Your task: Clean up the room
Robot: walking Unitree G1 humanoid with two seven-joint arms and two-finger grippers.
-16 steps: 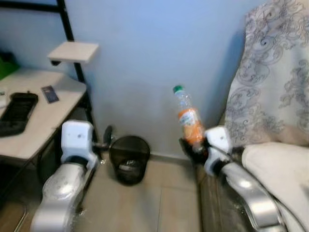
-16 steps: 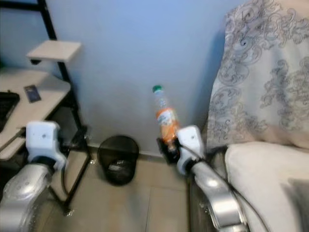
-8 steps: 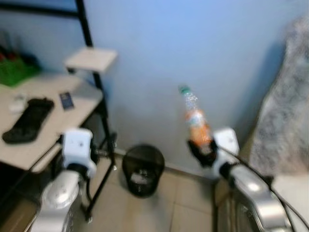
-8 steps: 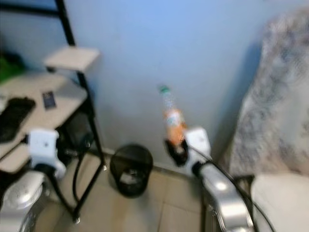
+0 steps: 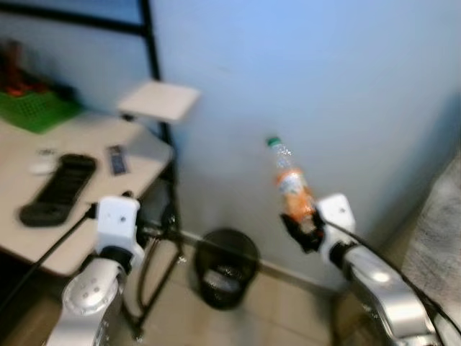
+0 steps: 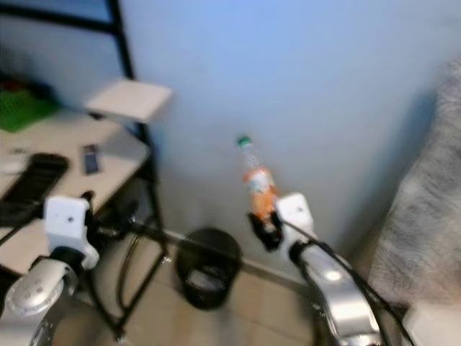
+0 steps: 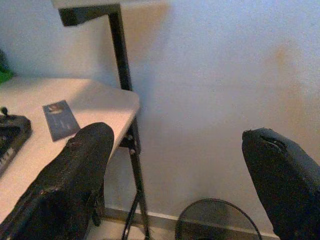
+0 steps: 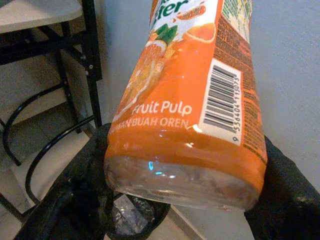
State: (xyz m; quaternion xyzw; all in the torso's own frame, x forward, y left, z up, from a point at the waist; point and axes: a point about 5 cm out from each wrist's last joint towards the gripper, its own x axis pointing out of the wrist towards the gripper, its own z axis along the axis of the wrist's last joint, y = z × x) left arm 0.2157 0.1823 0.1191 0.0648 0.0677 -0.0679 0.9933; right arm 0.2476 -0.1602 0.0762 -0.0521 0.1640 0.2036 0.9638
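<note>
A: Where is the bottle (image 5: 292, 186) now?

B: The right gripper (image 5: 306, 229) is holding it by the base, at about 3 o'clock from the middle of the head view. The jaws are closing tight on the bottom of the bottle, and the green cap is leaning toward 11 o'clock.

A: And the bin (image 5: 227, 267)?

B: It is standing on the floor against the wall, at about 7 o'clock from the bottle, well below it.

A: What is worrying you?

B: The grip is sitting very low, so the tall bottle is acting like a lever. If the arm is swinging fast, I think the bottle could be twisting out between the jaws. Also the bin mouth is looking narrow; a release from this height, off to the side, may be missing it or bouncing off the rim.

A: The left gripper (image 7: 180, 175)?

B: Its jaws are standing wide open, holding nothing, near the table (image 5: 86, 148) leg. It could be catching the black frame while the robot is turning.
</note>
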